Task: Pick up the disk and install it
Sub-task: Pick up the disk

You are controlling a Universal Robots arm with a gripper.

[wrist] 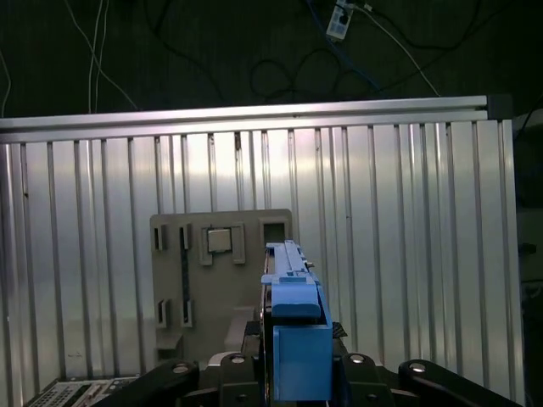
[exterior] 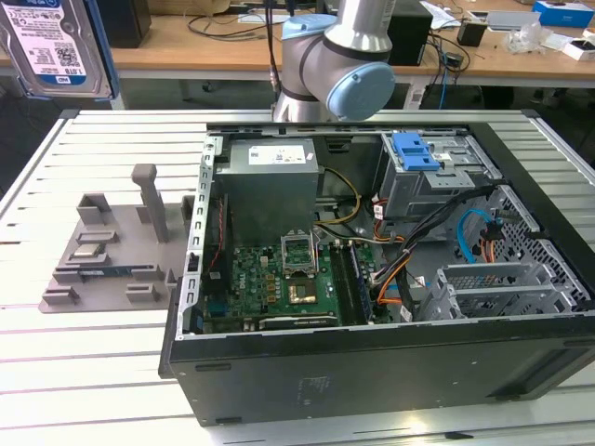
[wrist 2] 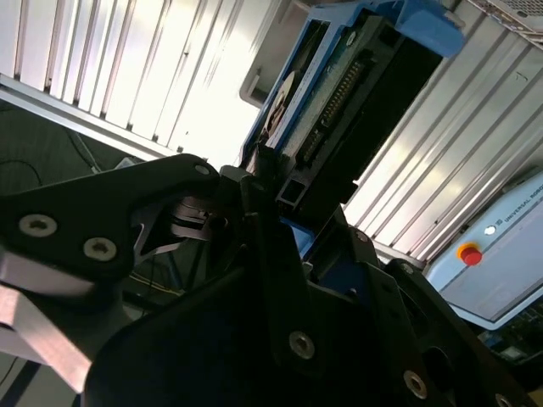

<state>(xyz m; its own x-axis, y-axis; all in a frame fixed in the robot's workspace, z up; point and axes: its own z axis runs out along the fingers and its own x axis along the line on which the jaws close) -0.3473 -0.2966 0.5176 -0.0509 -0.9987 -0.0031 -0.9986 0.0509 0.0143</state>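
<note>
The disk (exterior: 51, 46), a silver hard drive with a blue-and-white label in a blue carrier frame, hangs high at the exterior view's upper left, well above the table. In the second wrist view my gripper (wrist 2: 278, 197) is shut on the disk (wrist 2: 339, 93), whose connector edge faces the camera. The first wrist view shows the disk (wrist: 293, 292) edge-on, rising from between my gripper's (wrist: 293, 343) black fingers, above the grey fixture plate (wrist: 221, 271). The arm's elbow (exterior: 339, 51) stands behind the open computer case (exterior: 372, 362).
The case lies open on the slatted metal table (exterior: 93, 372), showing a motherboard (exterior: 274, 279), a grey power supply (exterior: 270, 177) and a drive cage with a lone blue bracket (exterior: 416, 151). A grey fixture plate (exterior: 112, 251) sits to the case's left. A cluttered bench runs behind.
</note>
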